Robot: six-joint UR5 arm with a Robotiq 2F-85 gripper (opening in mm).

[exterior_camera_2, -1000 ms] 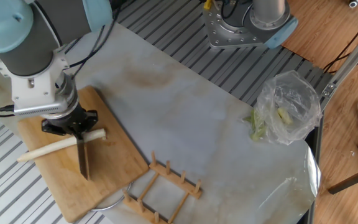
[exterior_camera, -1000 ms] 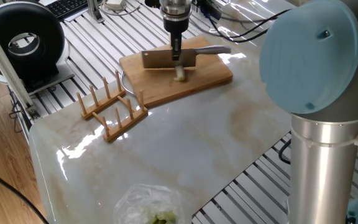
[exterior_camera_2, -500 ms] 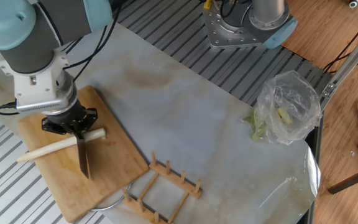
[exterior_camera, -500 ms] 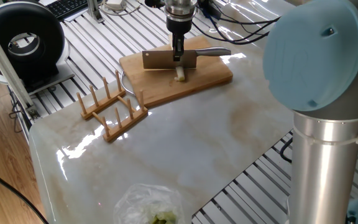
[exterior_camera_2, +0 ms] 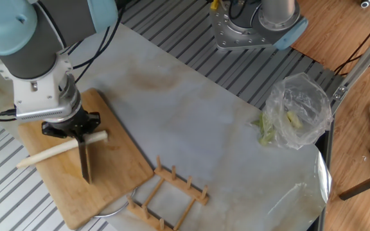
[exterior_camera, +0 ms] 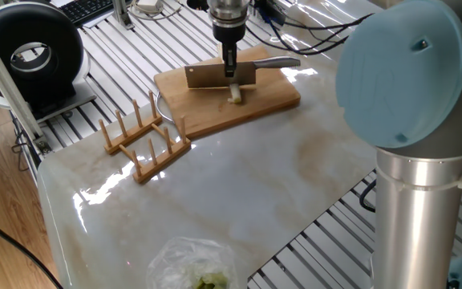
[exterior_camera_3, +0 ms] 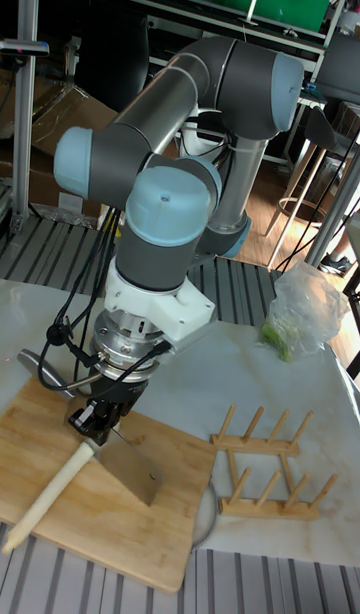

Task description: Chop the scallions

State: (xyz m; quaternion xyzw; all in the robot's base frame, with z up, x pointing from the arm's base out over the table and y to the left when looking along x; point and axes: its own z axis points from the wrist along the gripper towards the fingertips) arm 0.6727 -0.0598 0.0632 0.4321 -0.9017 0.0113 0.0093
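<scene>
A pale scallion stalk [exterior_camera_2: 53,151] lies across the wooden cutting board [exterior_camera_2: 117,176]; in one fixed view only its end [exterior_camera: 235,96] shows. My gripper [exterior_camera_2: 81,136] is shut on the spine of a cleaver [exterior_camera: 215,76], whose steel handle [exterior_camera: 277,63] sticks out sideways. The blade [exterior_camera_2: 85,165] stands edge-down across the stalk near its end. In the tall fixed view the gripper [exterior_camera_3: 100,421] holds the blade [exterior_camera_3: 132,466] right beside the upper end of the scallion [exterior_camera_3: 50,494] on the board [exterior_camera_3: 120,534].
A wooden peg rack [exterior_camera: 147,140] [exterior_camera_2: 169,191] stands just off the board. A clear plastic bag with green bits [exterior_camera_2: 294,114] [exterior_camera: 195,269] lies at the table's far corner. My arm's column [exterior_camera: 419,185] rises at the table edge, a black round device [exterior_camera: 30,52] beyond it.
The gripper and cleaver shifted a little sideways along the stalk and back; the scallion nudged only slightly. The grip is unchanged.
</scene>
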